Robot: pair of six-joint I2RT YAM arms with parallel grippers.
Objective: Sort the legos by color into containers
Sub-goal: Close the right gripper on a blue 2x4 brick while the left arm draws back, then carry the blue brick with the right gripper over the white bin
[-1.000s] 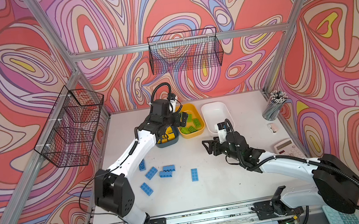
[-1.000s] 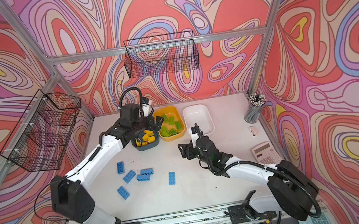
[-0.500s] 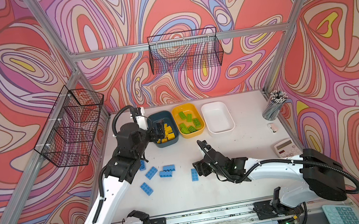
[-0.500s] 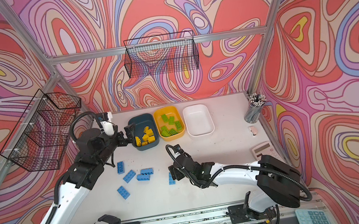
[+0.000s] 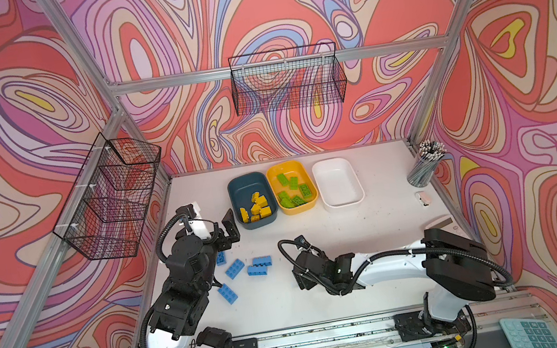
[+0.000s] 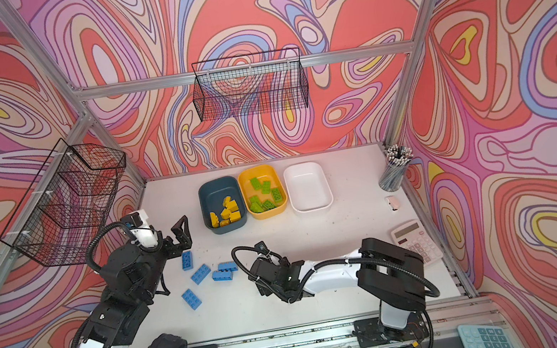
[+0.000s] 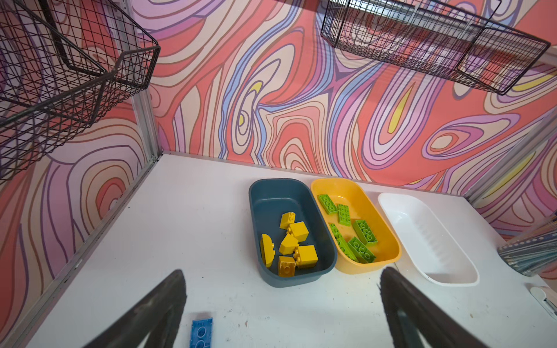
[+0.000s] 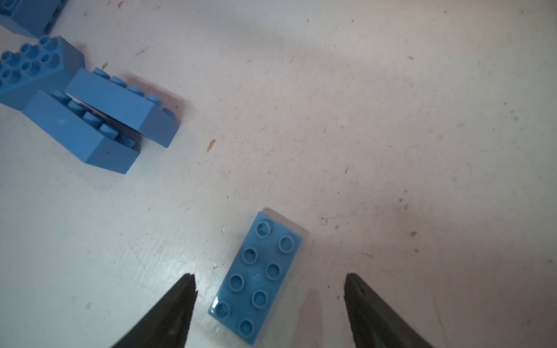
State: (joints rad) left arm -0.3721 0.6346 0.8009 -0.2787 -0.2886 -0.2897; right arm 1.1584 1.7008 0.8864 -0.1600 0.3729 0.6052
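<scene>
Three containers stand in a row at the back: a teal tub [image 5: 246, 179] holding yellow legos [image 5: 257, 208], a yellow-orange tub [image 5: 285, 164] holding green legos [image 5: 292, 191], and a white tub [image 5: 338, 183] with nothing in it. Several blue legos [image 5: 234, 268] lie loose at front left. My left gripper [image 5: 228, 235] hangs open above the table, short of the teal tub [image 7: 289, 192]; one blue lego [image 7: 201, 333] lies by a finger. My right gripper [image 8: 269, 278] is open, straddling a lone flat blue lego [image 8: 254, 280] without touching it. The right arm hides that lego in both top views.
Black wire baskets hang on the back wall [image 5: 288, 83] and the left wall [image 5: 112, 196]. A mesh pen cup [image 5: 425, 164], a small white object [image 5: 423, 198] and a calculator [image 5: 442, 225] sit along the right edge. Two blue legos [image 8: 105, 120] lie on their sides near my right gripper.
My left arm has pulled back from above the tubs to the near left, still open. My right gripper has travelled from beside the white tub down over the lone blue lego.
</scene>
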